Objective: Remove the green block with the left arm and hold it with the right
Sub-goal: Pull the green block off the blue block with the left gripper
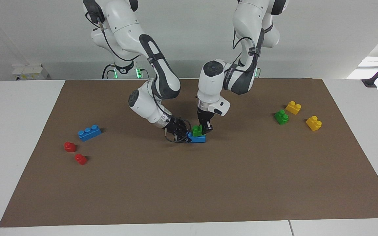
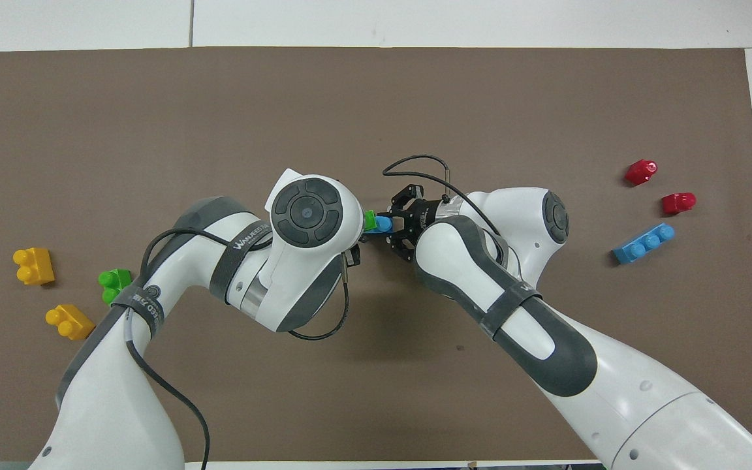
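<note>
Facing view shows both arms meeting at the middle of the brown mat (image 1: 208,183). The left gripper (image 1: 204,130) comes down from above and is clenched on the green block (image 1: 196,130), which sits stacked on a blue brick (image 1: 197,139) directly under the pincer. The right gripper (image 1: 183,133) reaches in low from the right arm's end of the table and is clenched on the end of that blue brick, just beside the green block.

From the overhead view, the left arm's wrist covers most of the stack; only an edge of the green block (image 2: 370,220) and one blue stud (image 2: 383,224) show between the two pincers.

Toward the left arm's end of the table, well apart from the left gripper, lie a second green brick (image 1: 281,117) and two yellow bricks (image 1: 293,107) (image 1: 313,123). Toward the right arm's end, well apart from the right gripper, lie a blue three-stud brick (image 1: 89,132) and two red pieces (image 1: 70,146) (image 1: 80,159).
</note>
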Action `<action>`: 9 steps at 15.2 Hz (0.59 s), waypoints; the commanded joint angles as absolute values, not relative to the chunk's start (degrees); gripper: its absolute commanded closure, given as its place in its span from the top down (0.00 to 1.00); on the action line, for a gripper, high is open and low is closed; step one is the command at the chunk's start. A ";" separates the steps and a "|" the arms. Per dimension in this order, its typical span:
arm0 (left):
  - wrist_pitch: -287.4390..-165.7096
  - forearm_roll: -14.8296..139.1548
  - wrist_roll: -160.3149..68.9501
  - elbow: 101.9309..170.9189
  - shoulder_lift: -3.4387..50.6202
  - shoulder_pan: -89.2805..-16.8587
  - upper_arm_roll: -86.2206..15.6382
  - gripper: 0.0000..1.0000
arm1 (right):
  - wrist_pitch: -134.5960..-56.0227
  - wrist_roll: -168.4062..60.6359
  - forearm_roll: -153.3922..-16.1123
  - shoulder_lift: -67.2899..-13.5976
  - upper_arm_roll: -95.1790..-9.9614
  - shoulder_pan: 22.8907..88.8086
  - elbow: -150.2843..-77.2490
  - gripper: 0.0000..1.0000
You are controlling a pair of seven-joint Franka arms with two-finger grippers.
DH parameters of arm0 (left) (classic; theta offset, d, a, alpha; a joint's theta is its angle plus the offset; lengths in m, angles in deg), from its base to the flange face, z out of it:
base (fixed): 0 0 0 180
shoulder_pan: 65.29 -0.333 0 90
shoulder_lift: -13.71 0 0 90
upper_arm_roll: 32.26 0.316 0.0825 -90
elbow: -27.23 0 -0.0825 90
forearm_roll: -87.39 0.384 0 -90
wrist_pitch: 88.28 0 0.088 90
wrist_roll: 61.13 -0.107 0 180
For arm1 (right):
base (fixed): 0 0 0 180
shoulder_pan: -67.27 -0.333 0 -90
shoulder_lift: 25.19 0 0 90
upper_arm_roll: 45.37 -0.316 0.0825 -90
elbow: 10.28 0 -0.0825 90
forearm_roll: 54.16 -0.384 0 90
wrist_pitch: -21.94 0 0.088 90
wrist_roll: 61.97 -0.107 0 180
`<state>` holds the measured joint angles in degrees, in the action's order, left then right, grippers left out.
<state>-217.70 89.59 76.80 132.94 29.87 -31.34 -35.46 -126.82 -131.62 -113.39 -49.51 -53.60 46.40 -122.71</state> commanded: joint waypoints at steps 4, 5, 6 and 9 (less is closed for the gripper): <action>-213.17 89.06 76.95 134.98 23.82 -33.29 -35.87 0.00 | -126.78 -132.11 -114.46 -49.46 -53.19 47.58 -119.88 0.00; -212.91 89.14 75.73 135.15 23.47 -33.82 -35.87 0.00 | -124.60 -131.93 -113.85 -48.32 -53.10 49.41 -119.88 0.00; -212.73 89.15 73.55 135.59 23.20 -34.95 -35.87 0.00 | -121.62 -131.32 -113.32 -47.61 -53.02 51.61 -119.88 0.00; -211.50 89.15 63.19 137.43 22.15 -39.17 -35.87 0.00 | -111.95 -130.44 -105.43 -46.29 -53.10 59.69 -118.04 0.00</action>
